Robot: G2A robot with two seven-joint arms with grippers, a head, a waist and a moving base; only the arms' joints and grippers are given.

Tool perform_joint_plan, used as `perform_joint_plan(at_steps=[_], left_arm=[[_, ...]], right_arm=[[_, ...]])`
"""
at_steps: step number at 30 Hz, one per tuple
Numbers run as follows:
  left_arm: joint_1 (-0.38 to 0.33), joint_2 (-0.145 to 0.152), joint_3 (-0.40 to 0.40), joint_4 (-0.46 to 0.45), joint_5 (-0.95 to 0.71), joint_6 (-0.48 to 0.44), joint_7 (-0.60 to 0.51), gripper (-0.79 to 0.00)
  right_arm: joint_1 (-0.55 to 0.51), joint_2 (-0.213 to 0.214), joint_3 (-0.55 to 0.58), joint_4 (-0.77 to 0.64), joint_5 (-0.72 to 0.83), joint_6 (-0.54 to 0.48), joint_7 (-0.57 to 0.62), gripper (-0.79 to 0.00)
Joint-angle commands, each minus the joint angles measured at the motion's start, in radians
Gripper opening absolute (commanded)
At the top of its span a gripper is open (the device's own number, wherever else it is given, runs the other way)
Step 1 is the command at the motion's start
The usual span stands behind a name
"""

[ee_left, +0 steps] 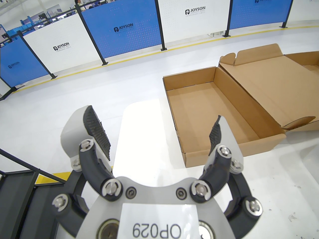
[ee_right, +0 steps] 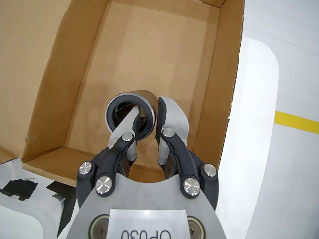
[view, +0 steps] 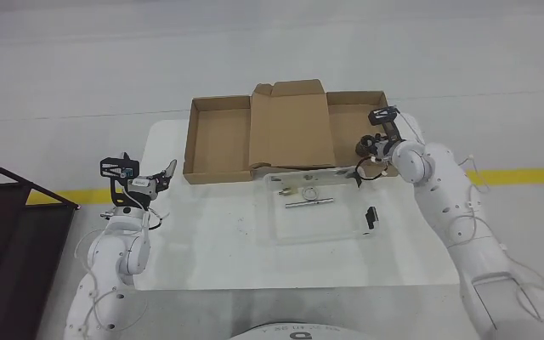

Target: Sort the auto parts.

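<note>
My right gripper (ee_right: 148,110) was closed on a bushing (ee_right: 140,92), a metal sleeve with a dark ring at its mouth. One finger ran inside the bore and the other pressed the outer wall. I held it low inside the right compartment (ee_right: 162,38) of the cardboard box (view: 194,136); whether it touched the floor I could not tell. The cardboard around it showed no other part, so I judged this among the first pieces to go there, and not yet released.

My left gripper (ee_left: 154,125) hung with its fingers spread wide and nothing between them, above the table's (view: 212,255) left edge, near the box's left compartment (ee_left: 206,110), whose floor was likewise bare.

Between my arms, on the near side of the box, lay the clear tray (view: 276,231). It held a metal rod (view: 308,202), a ring, a small pale piece (view: 289,189) and a black piece (view: 370,217). By my reckoning most of the sorting was left: letting go of the bushing, then those four.
</note>
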Motion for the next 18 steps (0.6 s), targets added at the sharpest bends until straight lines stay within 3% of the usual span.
perform_joint_plan(at_steps=[1, 7, 18], left_arm=[[0.0, 0.0, 0.0, 0.0, 0.0, 0.0, 0.0, 0.0], [0.0, 0.0, 0.0, 0.0, 0.0, 0.0, 0.0, 0.0], [0.0, 0.0, 0.0, 0.0, 0.0, 0.0, 0.0, 0.0]], right_arm=[[-0.007, 0.002, 0.012, -0.014, 0.0, 0.004, -0.007, 0.0], [-0.061, 0.014, 0.078, -0.096, 0.079, -0.084, -0.052, 0.0], [-0.061, 0.014, 0.078, -0.096, 0.079, -0.084, -0.052, 0.0]])
